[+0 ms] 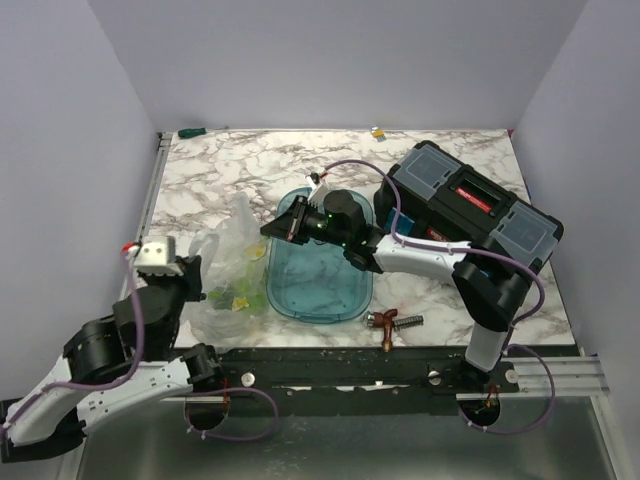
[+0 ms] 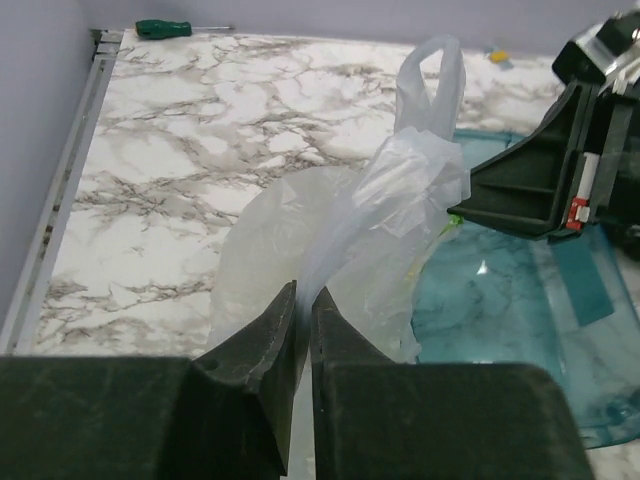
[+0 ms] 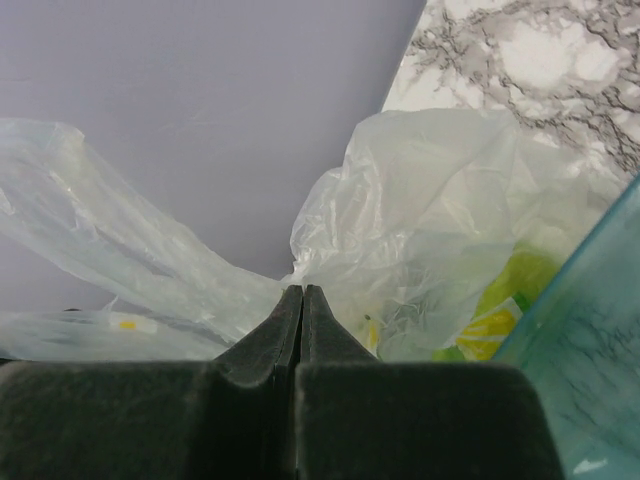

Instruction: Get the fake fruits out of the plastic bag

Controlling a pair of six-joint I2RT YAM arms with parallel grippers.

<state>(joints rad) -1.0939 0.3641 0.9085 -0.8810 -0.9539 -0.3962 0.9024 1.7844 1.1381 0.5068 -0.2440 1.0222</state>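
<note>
Left hand (image 2: 303, 300) and right hand (image 3: 302, 295) pinched tight on crinkled see-through plastic bag (image 2: 400, 190), yellow-green fake fruits (image 3: 500, 300) inside.

My right arm (image 1: 430, 262) reaches left across the teal tray (image 1: 335, 290), the right jaws at the upper edge of the plastic bag (image 1: 238, 235); my left arm (image 1: 120, 350) rises from the near-left corner, the left jaws against the bag's left side; the bag stands on the marble desk (image 1: 220, 165), touching the tray's left rim; green and yellow fake fruits (image 1: 238, 293) show through its lower part; a black toolbox (image 1: 470, 205) sits rear right.
</note>
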